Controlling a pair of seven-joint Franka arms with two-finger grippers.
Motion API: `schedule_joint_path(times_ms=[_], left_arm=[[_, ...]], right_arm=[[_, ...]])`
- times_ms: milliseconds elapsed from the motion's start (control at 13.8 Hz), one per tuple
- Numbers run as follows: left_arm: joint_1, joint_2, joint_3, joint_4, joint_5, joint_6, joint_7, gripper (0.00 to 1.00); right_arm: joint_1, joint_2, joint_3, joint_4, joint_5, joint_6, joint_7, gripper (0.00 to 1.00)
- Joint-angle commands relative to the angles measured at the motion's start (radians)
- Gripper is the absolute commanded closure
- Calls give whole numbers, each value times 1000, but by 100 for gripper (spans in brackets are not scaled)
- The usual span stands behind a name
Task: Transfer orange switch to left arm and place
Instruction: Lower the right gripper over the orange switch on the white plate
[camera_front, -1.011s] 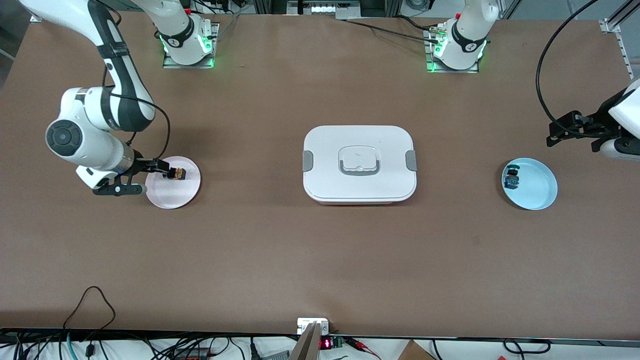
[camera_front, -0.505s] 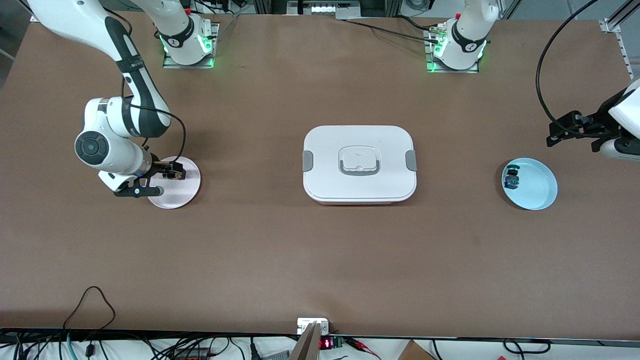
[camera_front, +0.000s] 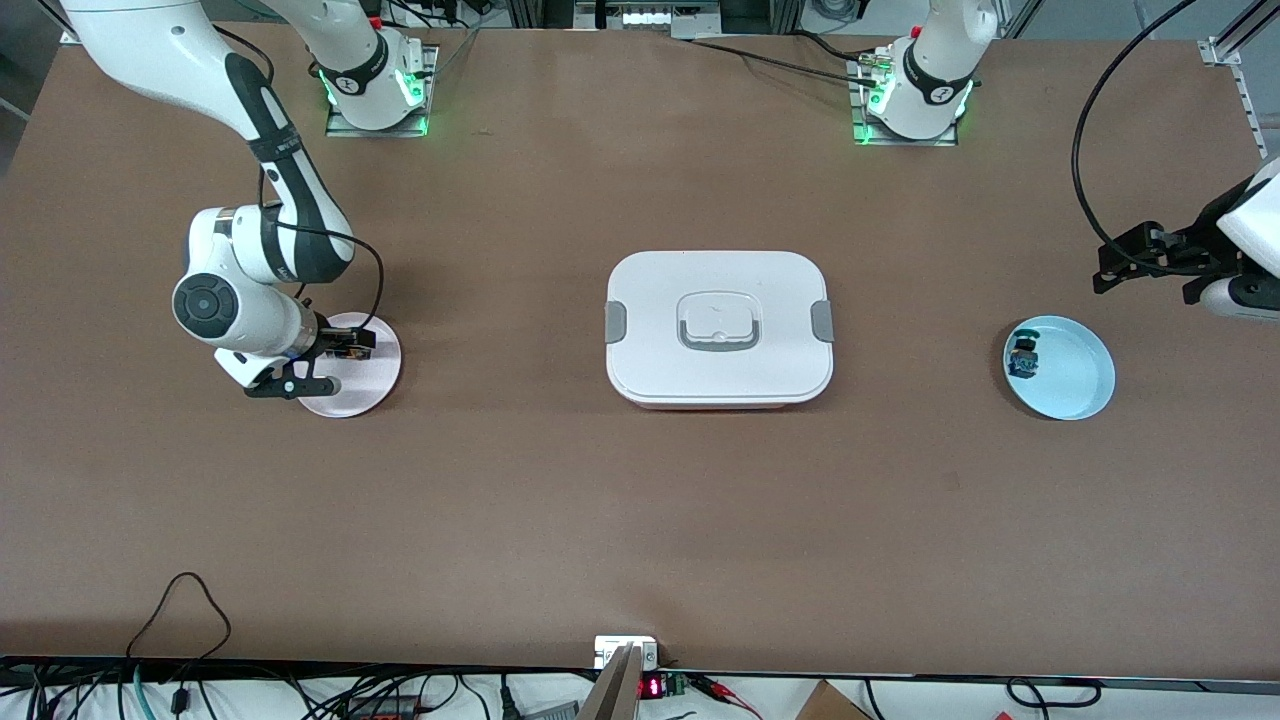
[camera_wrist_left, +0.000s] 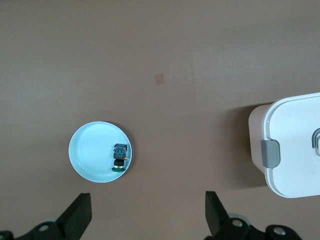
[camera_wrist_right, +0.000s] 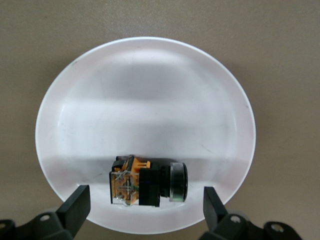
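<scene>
The orange switch (camera_wrist_right: 145, 186), lying in the pink plate (camera_front: 375, 385), is being straddled by the right gripper (camera_wrist_right: 145, 212), fingers apart; the left gripper (camera_wrist_left: 147, 220) is waiting, fingers apart. A misjudged closing risks the switch being knocked away.

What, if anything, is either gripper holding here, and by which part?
Nothing is held. The right gripper is open over the orange switch lying on the pink plate; the left gripper waits open, empty.

The table (camera_front: 560, 500) looks matt brown, faintly mottled. Under the right gripper (camera_wrist_right: 145, 205), the white plate (camera_wrist_right: 145, 90) is smooth with a soft sheen. The box (camera_front: 718, 325) looks like smooth white plastic with matt grey latches. The blue plate (camera_wrist_left: 90, 150) seems glossy.
</scene>
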Motion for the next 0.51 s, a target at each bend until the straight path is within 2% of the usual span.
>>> schedule_joint_path(times_ms=[0,433], left_arm=[[-2,7,-1,24,12,-11,21,0],[-2,7,-1,24,12,-10,21,0]], right_arm=[[1,6,1,-8,-16,20,22,0],[-2,40,1,-8,-16,46,22,0]])
